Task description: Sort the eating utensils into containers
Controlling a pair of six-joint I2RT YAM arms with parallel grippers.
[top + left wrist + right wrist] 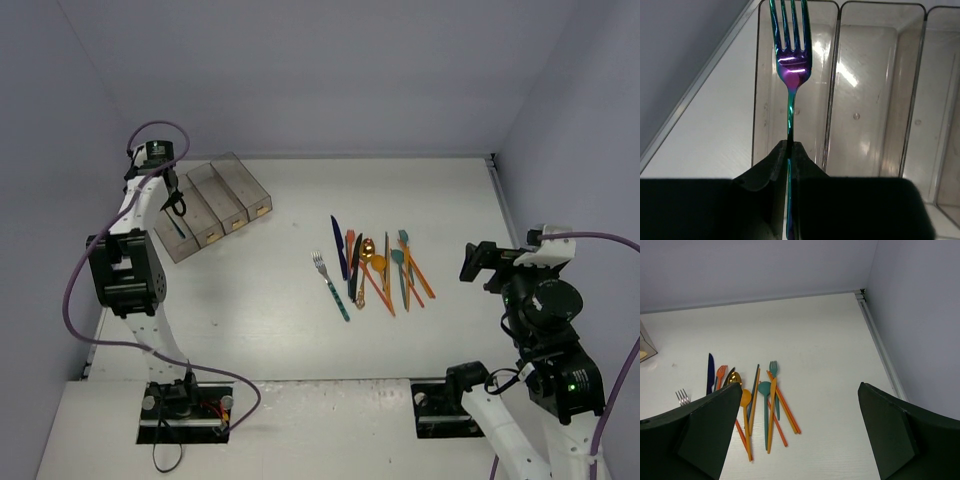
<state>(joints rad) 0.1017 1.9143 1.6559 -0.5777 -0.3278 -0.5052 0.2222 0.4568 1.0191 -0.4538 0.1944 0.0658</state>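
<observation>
Iridescent fork (790, 70) held over the containers (215, 205)
The left wrist view shows the left gripper (789, 150) pinching its handle, tines above the end bin (812, 115); overhead, other utensils (375, 270) lie well right of the containers, right gripper (466, 264) gaping beyond.

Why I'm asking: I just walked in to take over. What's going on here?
The left arm's fingers are shut on an iridescent fork, holding it above an end bin of the clear tray. The right arm's fingers stand open and hold nothing, back from the pile of other utensils lying mid-table.
</observation>
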